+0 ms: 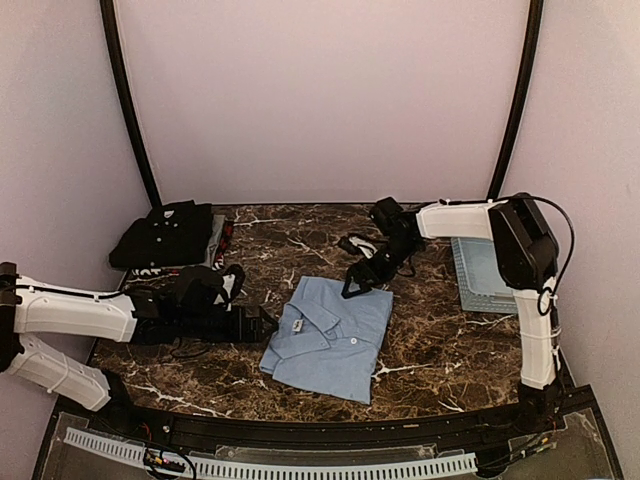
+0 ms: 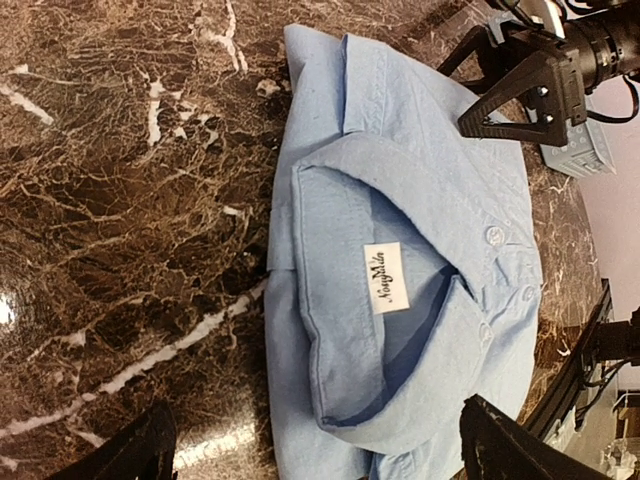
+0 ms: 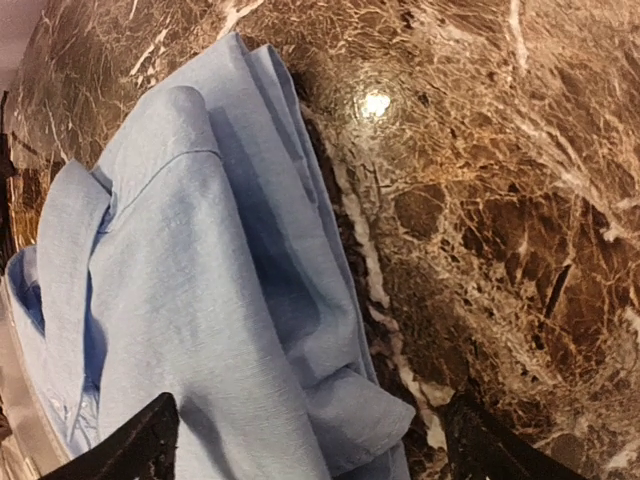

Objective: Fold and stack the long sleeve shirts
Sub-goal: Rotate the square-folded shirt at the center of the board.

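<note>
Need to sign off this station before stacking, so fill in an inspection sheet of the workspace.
Surface: brown marble table, white veins.
Job's things: light blue shirt folded, centre; black shirt folded, far left.
Clutter: lattice basket, right edge.
Grippers: left gripper at blue shirt's left edge, right gripper at its far edge; jaws open, nothing held.
Cables: black cable looped on right arm.
Surroundings: pale walls.

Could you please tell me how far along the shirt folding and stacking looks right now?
Done: the black shirt lies folded at the far left, and the light blue shirt lies folded mid-table, label up. In hand: nothing; the left gripper and right gripper stand open at the blue shirt's edges. Left: the blue shirt is not yet stacked with the black one.
</note>
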`<state>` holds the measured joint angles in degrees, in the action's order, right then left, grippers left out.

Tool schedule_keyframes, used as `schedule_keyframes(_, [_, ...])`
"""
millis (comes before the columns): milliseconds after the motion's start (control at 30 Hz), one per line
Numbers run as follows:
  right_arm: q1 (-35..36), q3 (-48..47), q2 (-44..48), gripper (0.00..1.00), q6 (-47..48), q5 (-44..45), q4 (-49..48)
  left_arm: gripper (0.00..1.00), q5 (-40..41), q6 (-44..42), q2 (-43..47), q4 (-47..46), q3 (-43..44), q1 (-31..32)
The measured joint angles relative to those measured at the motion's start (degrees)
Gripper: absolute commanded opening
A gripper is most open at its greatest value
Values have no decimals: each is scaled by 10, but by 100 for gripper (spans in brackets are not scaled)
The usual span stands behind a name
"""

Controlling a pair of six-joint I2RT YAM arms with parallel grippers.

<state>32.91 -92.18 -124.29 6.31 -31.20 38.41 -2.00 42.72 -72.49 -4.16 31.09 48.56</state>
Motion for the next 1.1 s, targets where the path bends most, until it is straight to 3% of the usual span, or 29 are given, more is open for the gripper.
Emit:
schedule_keyframes(33, [-1, -5, -4, 75, 6, -8, 2, 97, 2, 2, 7, 0, -1, 1])
schedule_keyframes(200, [-8, 1, -12, 30, 14, -44, 6, 98, 33, 19, 41, 20, -6, 2])
schedule_keyframes(333, [-29, 67, 4, 2, -10, -81, -32, 99, 82, 14, 57, 66, 5, 0])
schedule_keyframes(367, [-35, 92, 14, 0, -17, -88, -47, 99, 93, 9, 56, 84, 17, -6])
schedule_keyframes(567, [-70, 288, 136, 0, -124, -102, -174, 99, 116, -37, 35, 120, 86, -81])
schedule_keyframes(700, [-75, 429, 245, 0, -240, -64, -299, 99, 120, -75, 4, 139, 131, -132])
schedule_keyframes(967, [-61, 623, 408, 0, -445, 57, -480, 99, 142, -155, -171, 185, 295, -223])
schedule_keyframes(1100, [-40, 654, 419, 24, -491, 101, -520, 99, 193, -199, -263, 230, 389, -246])
